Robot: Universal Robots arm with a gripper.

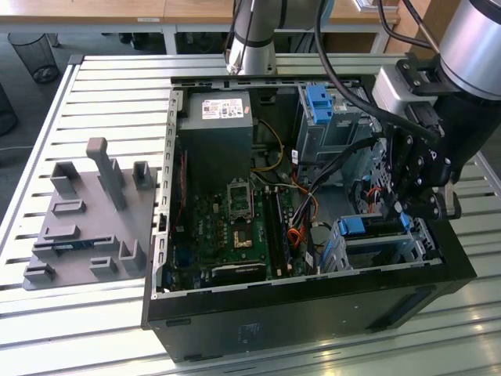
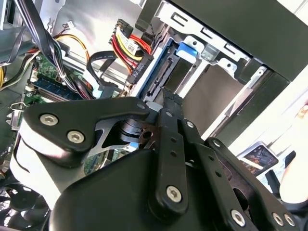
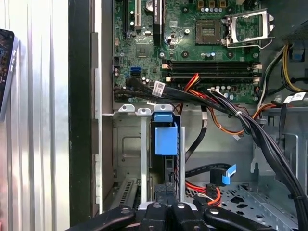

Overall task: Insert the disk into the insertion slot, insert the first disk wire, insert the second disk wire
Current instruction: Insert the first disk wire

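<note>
Bright light glares off the slatted table (image 1: 102, 86); computer case (image 1: 297, 309) dimmer inside.

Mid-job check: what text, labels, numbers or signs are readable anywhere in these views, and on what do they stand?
None can be read.
White sticker on the grey metal power supply box: print too small.
White tag on the black cable bundle: blurred.
Yellow label on the red wires: blurred.

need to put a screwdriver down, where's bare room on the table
Free: table slats above the grey fixture plate in the exterior view, and below it beside the computer case. Crowded: cables around the insertion slot.
</note>
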